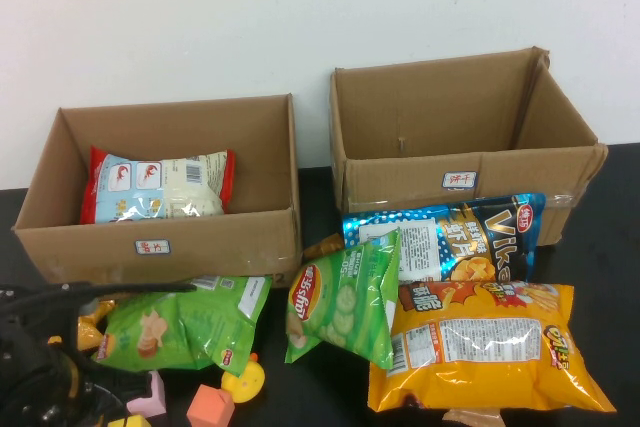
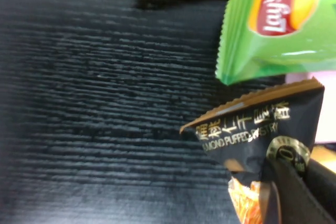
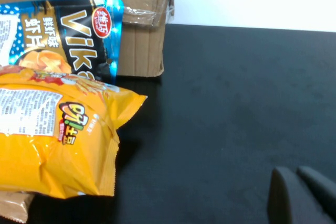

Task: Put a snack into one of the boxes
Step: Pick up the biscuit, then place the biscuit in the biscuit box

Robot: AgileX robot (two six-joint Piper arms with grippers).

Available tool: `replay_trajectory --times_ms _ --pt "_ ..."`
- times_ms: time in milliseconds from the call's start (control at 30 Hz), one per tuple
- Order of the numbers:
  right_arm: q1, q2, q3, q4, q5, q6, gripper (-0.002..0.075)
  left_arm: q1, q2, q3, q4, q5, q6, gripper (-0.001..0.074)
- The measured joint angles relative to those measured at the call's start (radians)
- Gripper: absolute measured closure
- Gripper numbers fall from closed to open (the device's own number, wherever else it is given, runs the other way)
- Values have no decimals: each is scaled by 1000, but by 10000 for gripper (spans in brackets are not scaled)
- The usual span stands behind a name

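Note:
My left gripper (image 2: 281,182) is shut on the corner of a dark brown snack bag (image 2: 252,129) with gold lettering and holds it just over the black table. In the high view the left arm (image 1: 40,367) is at the front left corner and the dark bag is hidden. A green Lay's bag (image 1: 345,299) lies near it, also in the left wrist view (image 2: 278,19). The left box (image 1: 160,232) holds a red and white shrimp snack (image 1: 155,185). The right box (image 1: 460,162) is empty. My right gripper (image 3: 300,196) is shut and empty over bare table, right of the yellow bag (image 3: 52,140).
A green bag (image 1: 190,325), a blue Vika bag (image 1: 450,237) and a large yellow bag (image 1: 490,352) lie in front of the boxes. A pink block (image 1: 148,395), an orange block (image 1: 210,407) and a yellow duck (image 1: 245,382) sit at the front.

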Motion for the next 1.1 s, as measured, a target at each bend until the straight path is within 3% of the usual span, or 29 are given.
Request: replay_trajectory --times_ms 200,433,600,800,900,967,1100 --pt "0 0 0 0 0 0 727 -138 -175 -41 -176 93 185 725" --pt "0 0 0 0 0 0 727 -330 -156 -359 -270 -10 375 726" --pt "0 0 0 0 0 0 727 -352 29 -638 -245 -211 393 726" --pt "0 0 0 0 0 0 727 -352 293 -960 -241 -230 397 724" --pt "0 0 0 0 0 0 727 -352 449 -1143 -241 -194 397 649" --pt "0 0 0 0 0 0 727 -352 505 -1205 -245 -162 395 548" --pt "0 0 0 0 0 0 727 -352 556 -1278 -253 -15 397 245"
